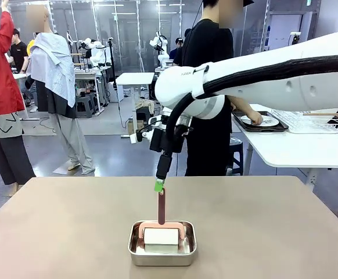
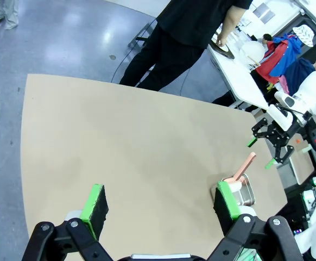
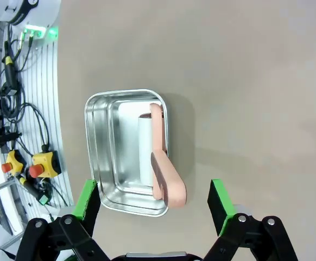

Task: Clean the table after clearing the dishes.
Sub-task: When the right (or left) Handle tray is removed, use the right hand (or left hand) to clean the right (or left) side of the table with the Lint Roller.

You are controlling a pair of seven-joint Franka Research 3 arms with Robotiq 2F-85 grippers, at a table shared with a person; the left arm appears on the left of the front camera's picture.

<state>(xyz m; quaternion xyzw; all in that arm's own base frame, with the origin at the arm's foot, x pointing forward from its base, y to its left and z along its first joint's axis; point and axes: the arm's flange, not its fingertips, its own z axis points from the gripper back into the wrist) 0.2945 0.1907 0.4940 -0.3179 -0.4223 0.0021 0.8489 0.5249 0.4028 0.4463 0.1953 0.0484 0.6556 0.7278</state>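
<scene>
- The right gripper (image 1: 159,186) hangs above the steel pan (image 1: 157,258) with its jaws spread wide. In the right wrist view its green pads (image 3: 90,197) stand on either side of the roller's pink handle (image 3: 166,182).
- The roller (image 1: 161,235) lies in the pan with its handle leaning up. Seen edge-on from the front, I can't tell whether a pad touches the handle's tip.
- The left gripper (image 2: 159,190) hovers over the bare table (image 1: 64,226), jaws likewise apart and holding nothing.
- A dark tray (image 1: 278,127) bearing a white plate (image 1: 268,121) sits on the white side table (image 1: 297,148), with a person's hand (image 1: 254,118) at it.
</scene>
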